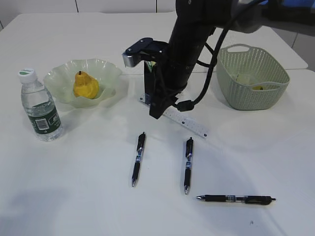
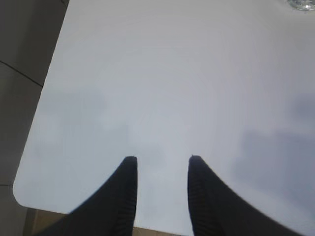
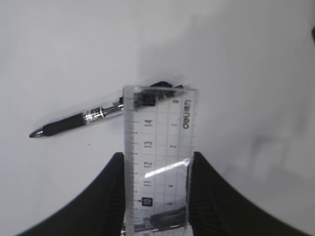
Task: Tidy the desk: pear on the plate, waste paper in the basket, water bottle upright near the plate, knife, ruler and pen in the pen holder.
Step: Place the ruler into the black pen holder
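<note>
My right gripper (image 3: pixel 156 155) is shut on a clear plastic ruler (image 3: pixel 158 147), its fingers pressing both long edges. In the exterior view this gripper (image 1: pixel 158 105) reaches over the table's middle, and the ruler (image 1: pixel 184 122) slants away to the right. A black pen (image 3: pixel 74 123) lies beyond the ruler's far end. Three pens (image 1: pixel 138 158) (image 1: pixel 188 164) (image 1: pixel 236 199) lie on the table. The pear (image 1: pixel 86 84) sits on the green plate (image 1: pixel 59 78). The water bottle (image 1: pixel 40 105) stands upright left of the plate. My left gripper (image 2: pixel 161 160) is open over bare table. The knife is out of view.
A green basket (image 1: pixel 275 93) stands at the right with pale paper (image 1: pixel 243 77) inside. A black upright box (image 1: pixel 146 78), perhaps the pen holder, is mostly hidden behind the right arm. The table's corner and edge (image 2: pixel 29 196) lie close to the left gripper.
</note>
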`<state>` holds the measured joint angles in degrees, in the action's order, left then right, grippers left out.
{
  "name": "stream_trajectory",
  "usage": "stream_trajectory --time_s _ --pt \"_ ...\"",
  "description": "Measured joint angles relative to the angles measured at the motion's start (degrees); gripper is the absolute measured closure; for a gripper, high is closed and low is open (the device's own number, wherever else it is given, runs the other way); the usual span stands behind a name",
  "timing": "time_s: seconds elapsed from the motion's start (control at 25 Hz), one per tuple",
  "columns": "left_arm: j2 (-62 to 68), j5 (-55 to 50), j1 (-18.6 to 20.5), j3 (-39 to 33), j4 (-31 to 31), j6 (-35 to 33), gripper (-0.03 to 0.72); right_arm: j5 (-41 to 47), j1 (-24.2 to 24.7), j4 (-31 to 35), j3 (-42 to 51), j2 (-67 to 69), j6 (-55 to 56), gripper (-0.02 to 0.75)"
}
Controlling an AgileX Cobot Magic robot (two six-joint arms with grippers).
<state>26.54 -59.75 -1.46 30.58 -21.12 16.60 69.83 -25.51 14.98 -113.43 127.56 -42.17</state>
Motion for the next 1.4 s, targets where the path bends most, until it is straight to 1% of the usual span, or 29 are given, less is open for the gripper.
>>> stream_trajectory --time_s 0.08,0.2,0.28,0.44,0.52,0.6,0.8,0.88,0.96,1.08,1.2,1.4 --pt "0.0 -0.37 0.0 0.0 0.0 0.0 0.45 0.02 0.0 0.99 -1.28 0.0 0.37 0.442" --pt "0.0 -0.76 0.0 0.0 0.0 0.0 0.45 0.12 0.71 4.26 -1.97 0.0 0.35 0.442" --pt "0.0 -0.98 0.0 0.0 0.0 0.0 0.45 0.12 1.49 7.45 -2.07 0.0 -0.75 0.442" --pt "0.0 -1.11 0.0 0.0 0.0 0.0 0.45 0.14 4.59 15.13 -2.2 0.0 -3.44 0.442" --pt "0.0 -1.11 0.0 0.0 0.0 0.0 0.45 0.14 5.9 16.91 -2.2 0.0 -3.68 0.442" --pt "0.0 -1.11 0.0 0.0 0.0 0.0 0.45 0.14 6.77 17.29 -2.2 0.0 -1.95 0.442" --pt "0.0 -1.11 0.0 0.0 0.0 0.0 0.45 0.14 7.54 14.24 -2.2 -0.11 5.32 0.441" --pt "0.0 -1.11 0.0 0.0 0.0 0.0 0.45 0.14 7.54 12.58 -2.2 -0.68 10.44 0.439" --pt "0.0 -1.11 0.0 0.0 0.0 0.0 0.45 0.14 7.54 9.17 -2.2 -1.72 16.35 0.438" --pt "0.0 -1.11 0.0 0.0 -0.12 0.0 0.45 -1.22 7.54 1.93 -2.2 -3.51 25.64 0.438" --pt "0.0 -1.11 0.0 0.0 -0.12 0.0 0.45 -3.99 7.63 -1.23 -2.2 -5.37 28.86 0.438" --pt "0.0 -1.11 0.0 0.0 -0.12 0.0 0.45 -11.55 7.63 -1.69 -2.2 -10.19 29.36 0.438"
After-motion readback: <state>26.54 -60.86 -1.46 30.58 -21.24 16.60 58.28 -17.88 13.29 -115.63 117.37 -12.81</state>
